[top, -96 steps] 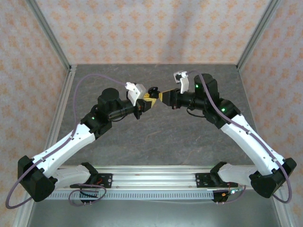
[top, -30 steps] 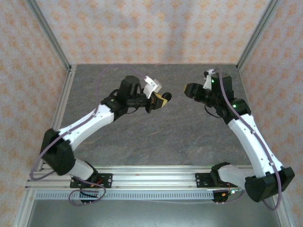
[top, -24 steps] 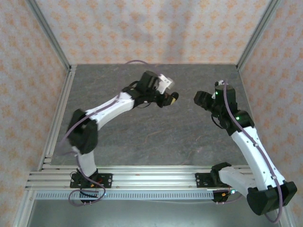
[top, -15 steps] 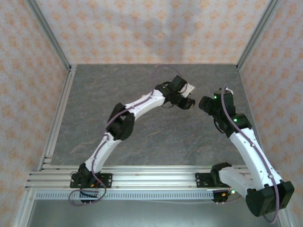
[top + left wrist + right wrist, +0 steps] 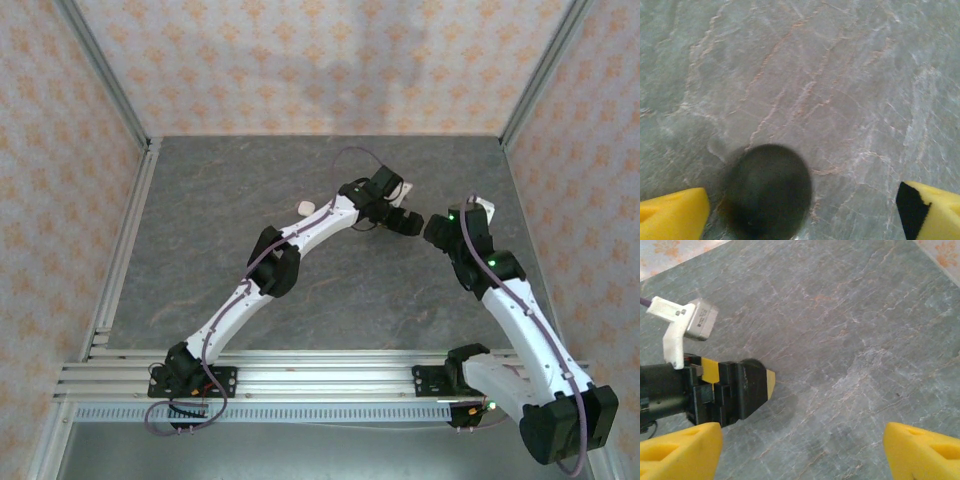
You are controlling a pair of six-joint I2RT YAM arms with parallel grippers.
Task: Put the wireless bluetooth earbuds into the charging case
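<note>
l gripper [image 5: 802, 212] jaws wide apart, gripping nothing; blurred dark round item [image 5: 767, 192] lies on grey table [image 5: 840, 75] btwn its fingers, off-centre. earbud or case, can't tell. r gripper [image 5: 805, 450] also wide, empty, facing l gripper close by. small white item [image 5: 306, 208] on table just beside l arm [image 5: 320, 222], too small to id

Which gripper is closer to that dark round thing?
Left. The left gripper hangs over the dark round thing, fingertips either side; the right gripper stands apart to one side.
</note>
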